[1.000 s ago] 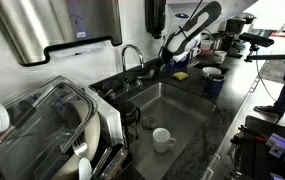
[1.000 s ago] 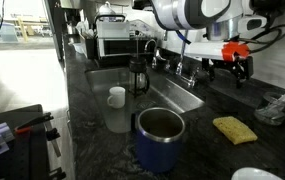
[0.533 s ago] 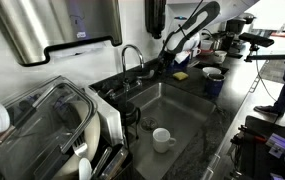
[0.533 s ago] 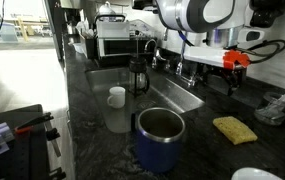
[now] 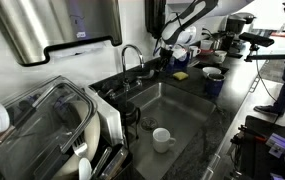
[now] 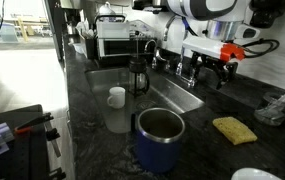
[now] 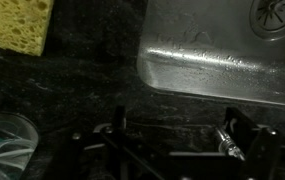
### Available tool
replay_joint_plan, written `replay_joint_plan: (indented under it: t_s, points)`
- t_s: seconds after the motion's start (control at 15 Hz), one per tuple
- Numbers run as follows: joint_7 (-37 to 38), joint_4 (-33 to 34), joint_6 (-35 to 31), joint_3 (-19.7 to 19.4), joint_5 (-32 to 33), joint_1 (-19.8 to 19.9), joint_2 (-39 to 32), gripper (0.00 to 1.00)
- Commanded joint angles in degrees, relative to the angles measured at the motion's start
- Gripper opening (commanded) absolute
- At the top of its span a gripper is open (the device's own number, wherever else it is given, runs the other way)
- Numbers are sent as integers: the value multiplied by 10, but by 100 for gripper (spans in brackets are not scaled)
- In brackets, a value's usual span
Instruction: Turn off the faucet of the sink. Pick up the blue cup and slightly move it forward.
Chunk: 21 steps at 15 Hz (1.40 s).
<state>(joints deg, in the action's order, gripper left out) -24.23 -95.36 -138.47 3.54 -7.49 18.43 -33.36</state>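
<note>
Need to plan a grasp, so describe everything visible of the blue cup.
The blue cup is a dark blue, straight-walled tumbler with a metal-looking lining; a dark handle but no lid shows. It stands upright, mouth open, on the dark stone counter near the sink's corner, with the yellow sponge a little apart. Its contents cannot be made out. Nothing grips it: the gripper hangs open farther back.
</note>
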Motion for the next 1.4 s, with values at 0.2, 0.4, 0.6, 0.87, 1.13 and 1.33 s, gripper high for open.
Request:
replay_joint_plan:
  t_s: [0.2,0.4,0.6,0.87,1.13,1.33]
  points:
    - [-7,30,27,6,-42,-3,-7,100]
    - [2,38,-38,1,-43,-13,-21,100]
    - [15,31,-127,-8,-20,-31,-31,100]
    - [45,31,-205,-19,10,-45,-52,100]
    - [17,15,-179,23,-1,-15,-40,100]
    - [63,-19,-263,-18,31,-50,-16,100]
